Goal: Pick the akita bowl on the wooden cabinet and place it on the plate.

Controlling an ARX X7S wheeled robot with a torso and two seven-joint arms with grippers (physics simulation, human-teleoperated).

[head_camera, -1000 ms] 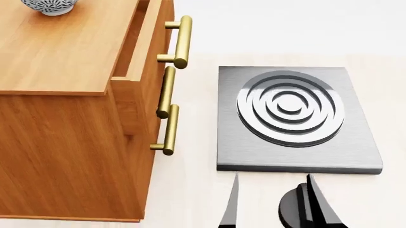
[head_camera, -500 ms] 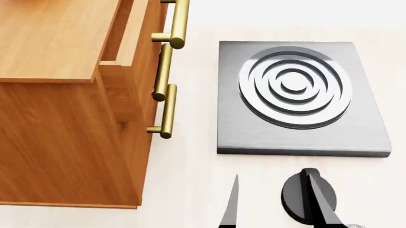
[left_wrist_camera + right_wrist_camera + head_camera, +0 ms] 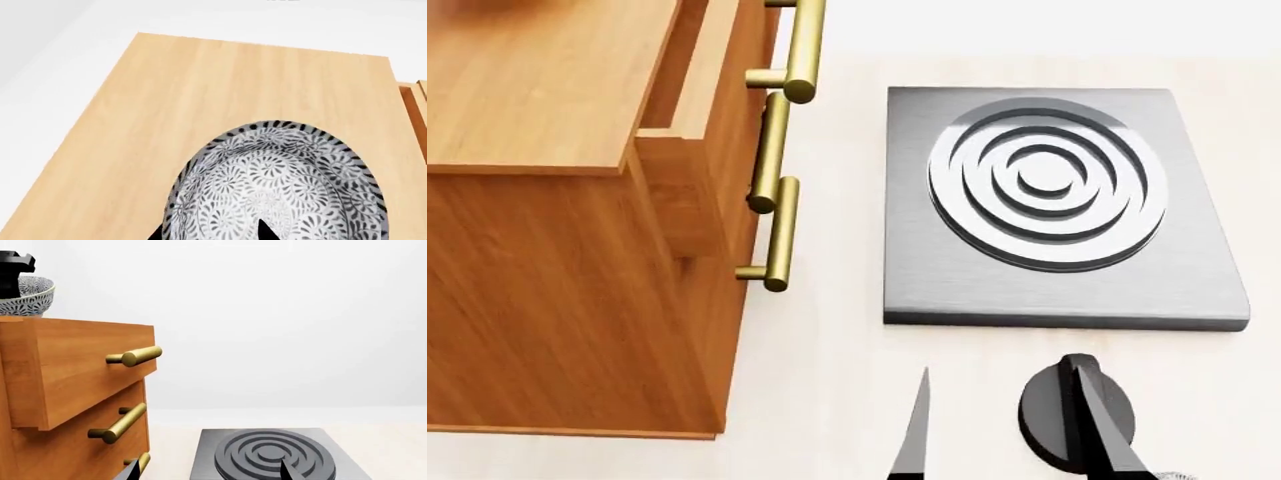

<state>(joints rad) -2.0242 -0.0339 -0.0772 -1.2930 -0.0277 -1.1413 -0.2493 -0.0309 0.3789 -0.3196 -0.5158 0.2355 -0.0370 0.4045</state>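
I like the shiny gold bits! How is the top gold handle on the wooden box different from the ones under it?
The top brass bar handle sticks out farther than the middle brass bar handle, because its orange-brown wooden drawer is pulled partly open. The middle one's drawer front sits further back. The top handle is fully visible; the lowest handle is cut off. All are gold-coloured round bars.

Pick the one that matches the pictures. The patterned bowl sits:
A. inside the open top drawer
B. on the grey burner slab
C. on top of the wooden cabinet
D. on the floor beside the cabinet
C: in the left wrist view the akita bowl rests on the flat top of the wooden cabinet, and the right wrist view shows it above the drawer fronts.
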